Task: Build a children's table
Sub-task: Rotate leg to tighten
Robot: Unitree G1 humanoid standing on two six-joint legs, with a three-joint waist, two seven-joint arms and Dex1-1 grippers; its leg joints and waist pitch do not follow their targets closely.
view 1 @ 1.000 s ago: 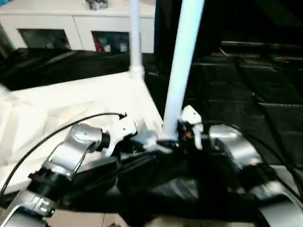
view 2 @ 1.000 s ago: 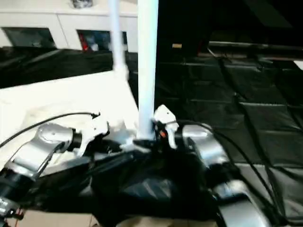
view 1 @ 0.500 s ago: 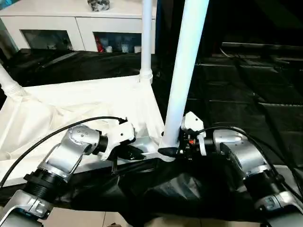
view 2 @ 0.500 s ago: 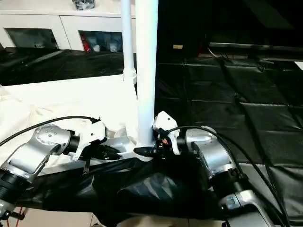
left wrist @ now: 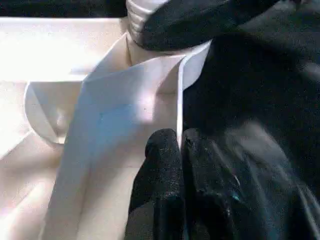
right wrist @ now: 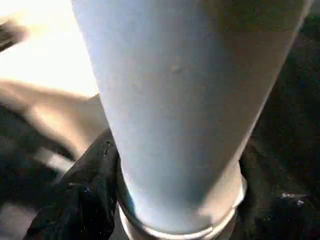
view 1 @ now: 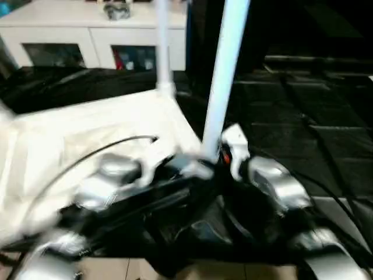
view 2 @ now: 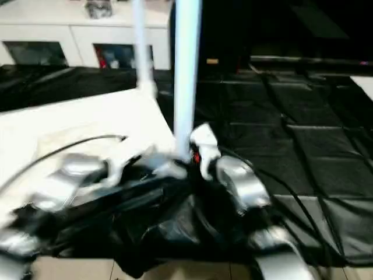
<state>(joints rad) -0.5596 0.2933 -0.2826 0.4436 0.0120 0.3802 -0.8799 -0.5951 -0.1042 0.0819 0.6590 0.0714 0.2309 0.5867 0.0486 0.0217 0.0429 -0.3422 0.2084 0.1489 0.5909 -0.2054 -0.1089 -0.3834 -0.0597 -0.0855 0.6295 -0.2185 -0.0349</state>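
The children's table lies upside down, its white tabletop (view 1: 87,128) spreading to my left. One white leg (view 1: 224,76) stands upright in the near corner socket, and another leg (view 1: 163,52) rises from the far corner. My right gripper (view 1: 213,158) grips the near leg at its base, and a black finger (right wrist: 92,190) presses against the tube just above its collar. My left gripper (left wrist: 179,145) is shut on the tabletop's thin rim beside that socket. In the left wrist view the right gripper's finger (left wrist: 200,20) curls round the leg's foot.
A white glass-door cabinet (view 1: 87,41) stands along the back wall. Black sheeting (view 1: 303,105) covers the floor to the right, and crumpled black cloth (view 1: 192,227) lies under the near corner. A black cable (view 1: 87,157) arcs over my left forearm.
The whole picture has shifted and gone blurred, so the camera moved. Both grippers stay at the near corner, the right one still at the leg's base.
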